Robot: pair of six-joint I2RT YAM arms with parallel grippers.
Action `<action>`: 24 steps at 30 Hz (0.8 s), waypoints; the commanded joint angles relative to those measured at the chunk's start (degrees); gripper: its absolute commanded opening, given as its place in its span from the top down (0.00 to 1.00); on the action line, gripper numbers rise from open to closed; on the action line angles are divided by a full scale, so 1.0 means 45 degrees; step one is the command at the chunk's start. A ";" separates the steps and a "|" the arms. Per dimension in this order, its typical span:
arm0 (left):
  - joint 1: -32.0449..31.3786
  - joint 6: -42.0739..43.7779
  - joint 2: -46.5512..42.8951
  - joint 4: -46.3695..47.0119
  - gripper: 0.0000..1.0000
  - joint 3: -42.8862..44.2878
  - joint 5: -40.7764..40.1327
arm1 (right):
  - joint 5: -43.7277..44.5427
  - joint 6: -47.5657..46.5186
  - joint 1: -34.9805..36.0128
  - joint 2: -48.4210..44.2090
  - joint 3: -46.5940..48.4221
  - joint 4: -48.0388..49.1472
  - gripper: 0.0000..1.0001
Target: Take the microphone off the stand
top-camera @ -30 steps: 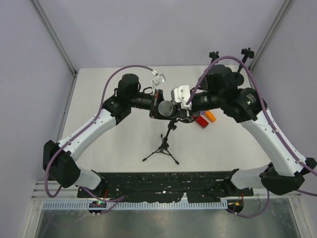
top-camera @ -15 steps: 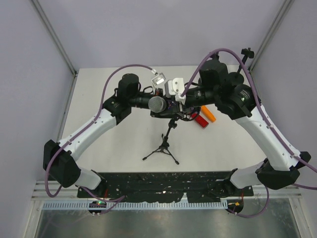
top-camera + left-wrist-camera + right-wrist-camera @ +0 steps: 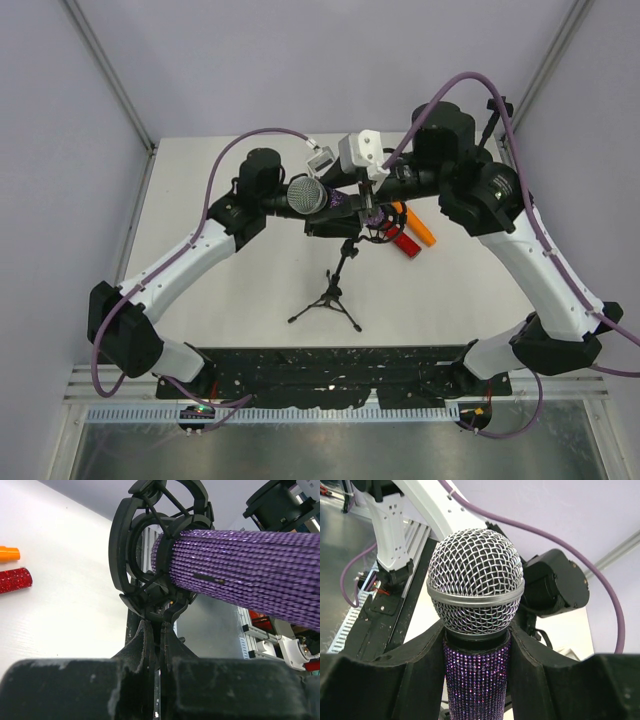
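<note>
2 arms (image 3: 180, 262) of white links (image 3: 545, 278), black joints (image 3: 125, 340), looping purple cables (image 3: 490, 516) and matte black fingers (image 3: 420, 672).

A white table (image 3: 240, 290) sits between pale lavender walls (image 3: 300, 60), with grey metal posts (image 3: 110, 75) rising at its far corners. Toward its far right lie an orange piece (image 3: 425, 234) and a red glittery cylinder (image 3: 405, 243), just beside each other. A black perforated plate (image 3: 340, 362) spans the near edge, followed by a white slotted strip (image 3: 300, 413) and a bare metal sheet (image 3: 300, 450)
</note>
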 commanded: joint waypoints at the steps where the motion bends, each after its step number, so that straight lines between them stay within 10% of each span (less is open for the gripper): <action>1: -0.0006 0.1151 0.0393 -0.1237 1.00 -0.0150 -0.0412 | -0.0751 0.0677 0.0192 0.0041 0.0941 0.1268 0.94; 16: 0.0033 0.1484 0.0179 -0.1354 1.00 -0.0131 -0.0315 | -0.0653 0.1651 -0.0022 -0.0584 0.2034 0.1579 0.95; 24: 0.0307 0.1075 -0.0290 -0.0848 1.00 -0.0111 0.0134 | -0.1142 0.5460 -0.3376 -0.1599 0.3363 0.3727 0.94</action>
